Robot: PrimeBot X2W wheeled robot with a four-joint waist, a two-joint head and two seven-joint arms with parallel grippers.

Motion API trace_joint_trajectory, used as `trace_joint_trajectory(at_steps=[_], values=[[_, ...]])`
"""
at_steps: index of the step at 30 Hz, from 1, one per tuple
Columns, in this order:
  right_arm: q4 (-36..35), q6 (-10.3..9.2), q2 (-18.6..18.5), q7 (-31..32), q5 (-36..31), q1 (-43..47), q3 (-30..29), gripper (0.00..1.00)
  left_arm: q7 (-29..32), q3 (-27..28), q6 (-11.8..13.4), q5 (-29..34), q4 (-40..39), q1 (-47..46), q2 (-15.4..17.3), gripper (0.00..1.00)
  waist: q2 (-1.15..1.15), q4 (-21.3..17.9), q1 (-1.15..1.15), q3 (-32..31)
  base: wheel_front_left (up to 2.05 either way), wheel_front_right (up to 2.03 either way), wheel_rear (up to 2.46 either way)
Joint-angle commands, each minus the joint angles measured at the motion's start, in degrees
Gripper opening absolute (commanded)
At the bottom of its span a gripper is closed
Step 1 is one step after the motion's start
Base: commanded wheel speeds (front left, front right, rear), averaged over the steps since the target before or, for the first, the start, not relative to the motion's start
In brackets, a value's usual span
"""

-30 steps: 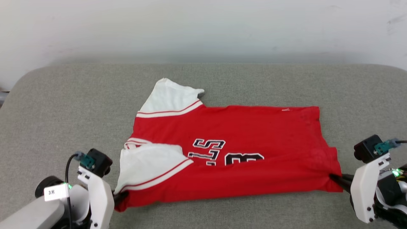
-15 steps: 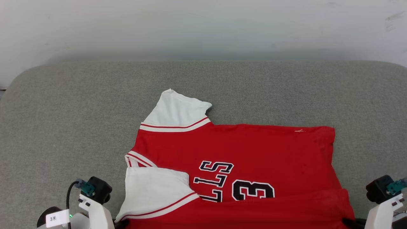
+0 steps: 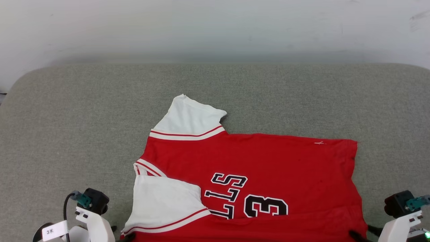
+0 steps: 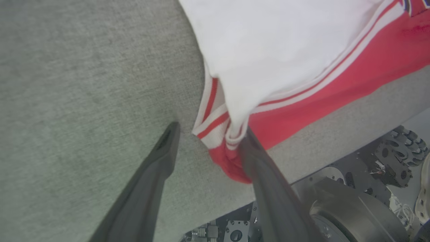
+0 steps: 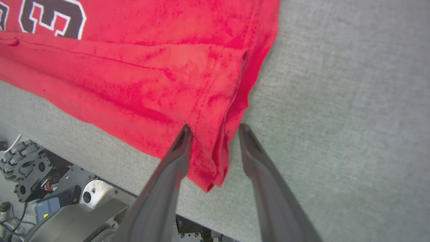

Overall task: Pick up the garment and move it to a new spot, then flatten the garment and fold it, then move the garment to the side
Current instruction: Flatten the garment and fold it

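The left end effector stands with its 2 fingers apart around the near sleeve-side corner of the garment, 1 finger touching the cloth but not clamping it. The garment lies flat along the near edge of the grey tabletop, long axis running left to right, white sleeves at the left, hem at the right, a near strip folded over the foot of the lettering. The right end effector is likewise parted astride the hem corner, as each arm lets go of its own corner.
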Motion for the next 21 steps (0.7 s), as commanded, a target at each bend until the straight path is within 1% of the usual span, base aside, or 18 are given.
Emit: trace_joint_trajectory(at_steps=[1, 4, 8, 12, 14, 17, 19, 21], values=[[-0.41, -0.09, 0.32, -1.93, -1.24, 0.70, -1.06, 1.00, -1.04, 0.55, 0.34, 0.54, 0.01, 0.66, 0.71, 1.00, 0.00, 0.15, 0.00, -0.67, 0.00, 0.00, 0.00], [-2.05, -0.07, 1.54, -5.59, -2.55, 1.04, -3.53, 1.00, -2.49, 1.26, 1.01, 1.09, -1.32, 0.58, 1.77, 1.00, 0.00, 0.07, 0.00, -1.54, 0.00, 0.00, 0.00], [-5.26, -0.07, 4.08, -11.58, -5.79, 1.04, -8.17, 1.00, -6.49, 3.49, 2.40, 2.68, -4.17, -0.99, 3.37, 1.00, 0.00, -0.31, 0.00, -2.30, 0.00, 0.00, 0.00], [-8.15, -0.07, 8.96, -20.05, -11.39, -0.02, -13.62, 1.00, -11.17, 5.70, 4.26, 5.31, -5.51, -2.70, 4.38, 1.00, 0.00, -1.12, 0.00, -2.64, 0.00, 0.00, 0.00], [-9.50, -0.07, 12.02, -24.14, -14.28, -0.39, -16.19, 1.00, -12.93, 6.76, 4.98, 6.74, -5.72, -4.11, 4.76, 1.00, 0.00, -1.67, 0.00, -2.59, 0.00, 0.00, 0.00], [-11.71, -0.07, 16.24, -29.26, -18.08, -0.58, -19.50, 1.00, -15.12, 8.42, 5.69, 8.41, -5.68, -7.18, 4.28, 1.00, 0.00, -2.59, 0.00, -2.12, 0.00, 0.00, 0.00], [-13.44, -0.07, 18.59, -31.88, -20.22, -0.79, -20.49, 1.00, -15.93, 9.46, 5.58, 9.15, -5.25, -9.70, 3.68, 1.00, 0.00, -3.42, 0.00, -1.41, 0.00, 0.00, 0.00], [-14.92, -0.07, 20.23, -33.85, -22.00, -1.13, -20.36, 1.00, -15.52, 9.80, 4.91, 10.57, -4.47, -12.85, 3.46, 1.00, 0.00, -4.44, 0.00, -0.29, 0.00, 0.00, 0.00]])
